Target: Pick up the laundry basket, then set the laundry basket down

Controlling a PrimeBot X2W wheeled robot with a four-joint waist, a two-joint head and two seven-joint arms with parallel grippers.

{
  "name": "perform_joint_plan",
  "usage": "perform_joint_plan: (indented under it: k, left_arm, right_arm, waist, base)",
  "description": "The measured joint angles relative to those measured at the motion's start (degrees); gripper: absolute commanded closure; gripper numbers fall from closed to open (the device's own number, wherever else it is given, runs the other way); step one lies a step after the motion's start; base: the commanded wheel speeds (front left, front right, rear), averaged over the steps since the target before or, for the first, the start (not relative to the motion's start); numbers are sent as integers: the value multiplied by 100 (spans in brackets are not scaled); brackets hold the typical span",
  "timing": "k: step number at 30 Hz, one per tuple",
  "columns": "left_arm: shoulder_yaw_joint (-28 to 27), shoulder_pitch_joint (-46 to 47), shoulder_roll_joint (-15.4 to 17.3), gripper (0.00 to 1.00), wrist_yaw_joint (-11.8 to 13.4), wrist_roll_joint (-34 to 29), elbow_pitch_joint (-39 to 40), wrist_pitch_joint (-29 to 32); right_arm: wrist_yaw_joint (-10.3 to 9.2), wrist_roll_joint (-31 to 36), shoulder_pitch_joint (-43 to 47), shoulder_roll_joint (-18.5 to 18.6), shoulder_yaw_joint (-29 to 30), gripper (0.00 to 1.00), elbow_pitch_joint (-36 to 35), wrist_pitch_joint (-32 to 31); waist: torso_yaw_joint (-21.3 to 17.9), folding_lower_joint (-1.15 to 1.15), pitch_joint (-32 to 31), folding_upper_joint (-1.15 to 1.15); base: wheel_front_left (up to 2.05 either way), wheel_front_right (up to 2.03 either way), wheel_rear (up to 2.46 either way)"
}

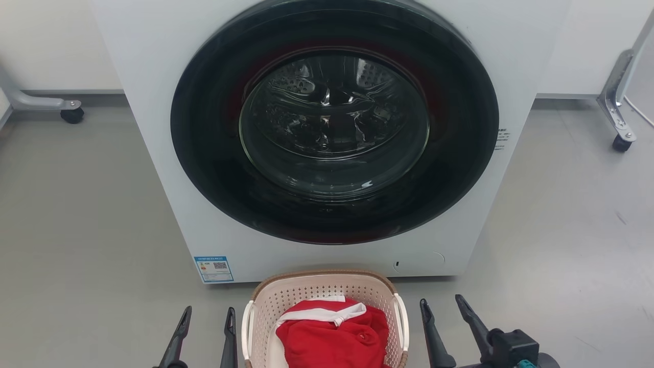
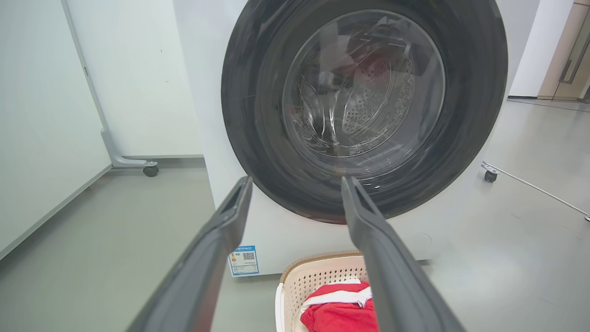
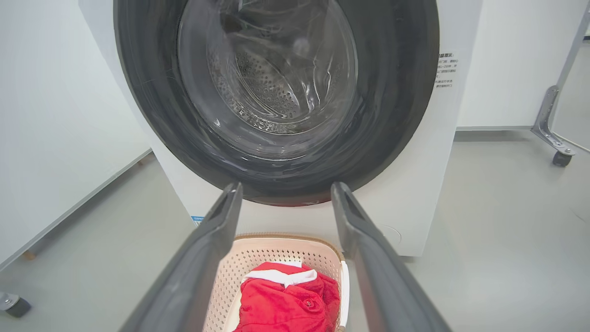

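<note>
Looking down through the head camera, I had the laundry basket at six o'clock on the grey floor, just in front of the white washer, whose round dark door was shut. The bottom edge cut the basket off, so I saw only its far end and its two white handles. A red garment with a white band lay inside and hid the basket's bottom.

The left gripper stood at seven o'clock, just beside the left handle, with its fingers apart and nothing between them; its body was out of frame. The right gripper stood at five o'clock beside the right handle, also spread and empty. A sliver of floor showed between each inner finger and the nearest handle.

On the left wrist camera the basket sat at five o'clock, partly behind one finger. On the right wrist camera it sat at six o'clock, its near-left wall covered by a finger.

Reflections on the door glass made the drum hard to read. The print on the blue sticker at the washer's lower corner was too small to make out.
</note>
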State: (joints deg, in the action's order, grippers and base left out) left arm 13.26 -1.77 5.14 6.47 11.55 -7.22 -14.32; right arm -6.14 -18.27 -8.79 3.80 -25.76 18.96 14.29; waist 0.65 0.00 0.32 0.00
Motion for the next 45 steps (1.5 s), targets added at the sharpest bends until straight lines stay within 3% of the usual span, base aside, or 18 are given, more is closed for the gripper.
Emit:
perform_joint_plan:
  k: [10, 45]
  left_arm:
    - [-135, -122, -66, 0, -71, 247, -3, -1]
    - [-250, -136, -148, 0, -146, 260, 0, -1]
  right_arm:
    - [-45, -258, 223, -24, 499, 0, -116, 0]
    - [-47, -231, 302, -69, 680, 0, -275, 0]
  waist:
    - [-8, 0, -39, 0]
    - [-8, 0, 65, 0]
  base:
    - [0, 0, 0]
    - [0, 0, 0]
